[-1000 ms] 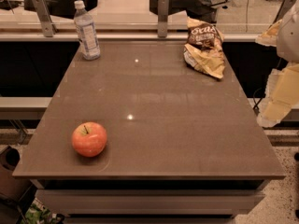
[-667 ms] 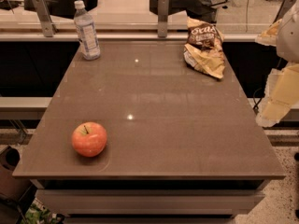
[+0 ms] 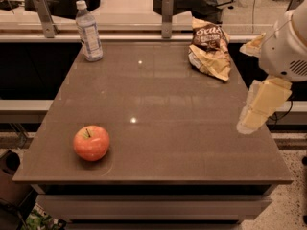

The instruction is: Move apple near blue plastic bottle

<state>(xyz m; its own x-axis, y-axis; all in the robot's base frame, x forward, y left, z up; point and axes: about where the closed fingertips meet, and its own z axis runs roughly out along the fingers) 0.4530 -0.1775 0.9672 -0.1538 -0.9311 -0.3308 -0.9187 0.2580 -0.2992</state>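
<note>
The apple (image 3: 91,142), red-orange with a short dark stem, sits on the brown table (image 3: 168,109) near its front left corner. The blue plastic bottle (image 3: 89,31), clear with a white cap and a pale label, stands upright at the table's far left corner. My gripper (image 3: 249,121) hangs from the white arm (image 3: 288,42) at the right edge of the view, over the table's right edge. It is far from both the apple and the bottle and holds nothing that I can see.
A brown and yellow chip bag (image 3: 209,48) lies at the far right of the table. Two metal posts (image 3: 167,16) and a rail run along the back edge. A dark bin (image 3: 12,186) stands on the floor at the lower left.
My gripper and arm have shifted a little to the left, towards the table's right edge. The apple, the bottle and the chip bag have not moved.
</note>
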